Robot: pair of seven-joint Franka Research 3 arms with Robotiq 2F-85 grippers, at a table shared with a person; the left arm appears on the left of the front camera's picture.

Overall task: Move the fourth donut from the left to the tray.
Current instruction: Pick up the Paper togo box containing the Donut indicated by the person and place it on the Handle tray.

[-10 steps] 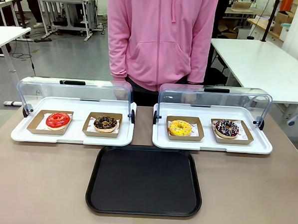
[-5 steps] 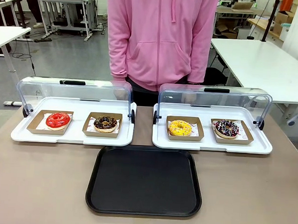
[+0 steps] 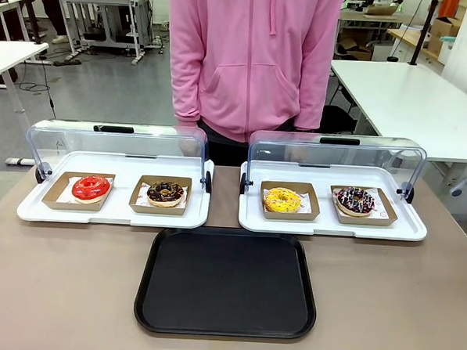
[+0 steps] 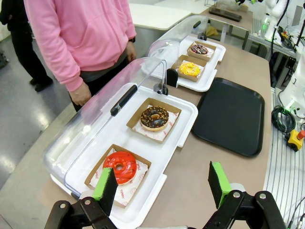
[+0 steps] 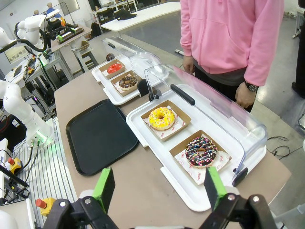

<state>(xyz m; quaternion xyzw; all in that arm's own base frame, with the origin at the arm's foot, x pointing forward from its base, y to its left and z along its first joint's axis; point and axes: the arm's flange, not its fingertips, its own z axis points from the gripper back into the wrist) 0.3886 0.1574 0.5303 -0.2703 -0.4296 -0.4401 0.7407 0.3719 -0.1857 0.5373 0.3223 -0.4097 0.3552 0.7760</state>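
Now: fourth donut [image 3: 356,200] sits in its cardboard holder [image 3: 385,215] at the far right, on the right-hand white tray [image 3: 332,229], just right of the yellow donut [image 3: 283,199]; lid [image 3: 336,153] tipped back. Right gripper [image 5: 159,187] is spread wide and empty. The donut lies ahead of it, slightly right, so this looks the nearer arm. Left gripper [image 4: 162,181] is wide, empty, well apart. Round ring, no axis to favour. Black tray [image 3: 226,284] near centre.

Bright and even, lit from overhead. Only faint, soft shadows along the edges of the black tray [image 3: 226,284]. Pale glare streaked across the clear lids [image 3: 116,141] and the shiny floor [image 4: 19,124]. Sharp throughout the front view; bowed and stretched toward the corners of both wrist views.
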